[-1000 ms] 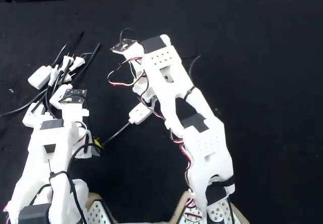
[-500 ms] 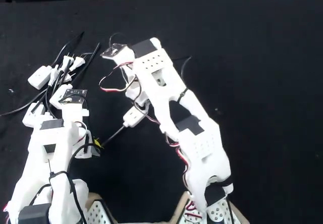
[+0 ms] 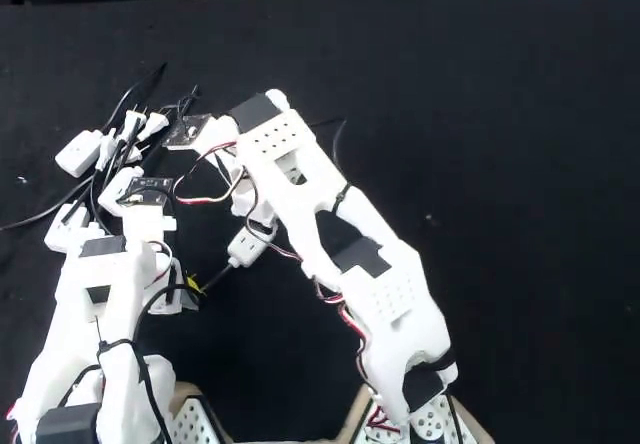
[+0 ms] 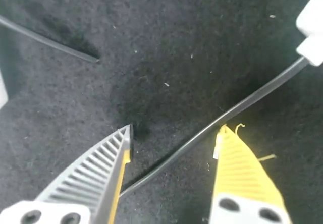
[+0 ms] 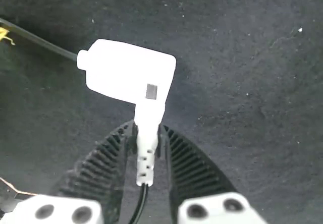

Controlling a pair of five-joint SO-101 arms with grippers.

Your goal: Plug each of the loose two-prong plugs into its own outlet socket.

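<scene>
My right gripper [image 5: 148, 128] is shut on the ribbed neck of a white plug [image 5: 146, 148]. The plug's front meets a white socket block [image 5: 128, 75], and a black cable leaves the block's far end. From above, this white piece [image 3: 244, 245] hangs under the right gripper [image 3: 252, 226] near the table's middle left. My left gripper [image 4: 174, 133] stands open just above the cloth, with a black cable [image 4: 202, 135] running between its fingers. In the high view the left gripper [image 3: 185, 289] sits at the end of that cable. More white plugs and sockets [image 3: 80, 150] lie at the back left.
A tangle of black cables and small white plugs [image 3: 140, 124] lies at the back left, with another white piece [image 3: 65, 226] beside the left arm. Black cloth [image 3: 500, 164] covers the table, and its right half is bare.
The right arm has swung left and toward the front, carrying the white plug and block with it. The left arm has stayed where it was.
</scene>
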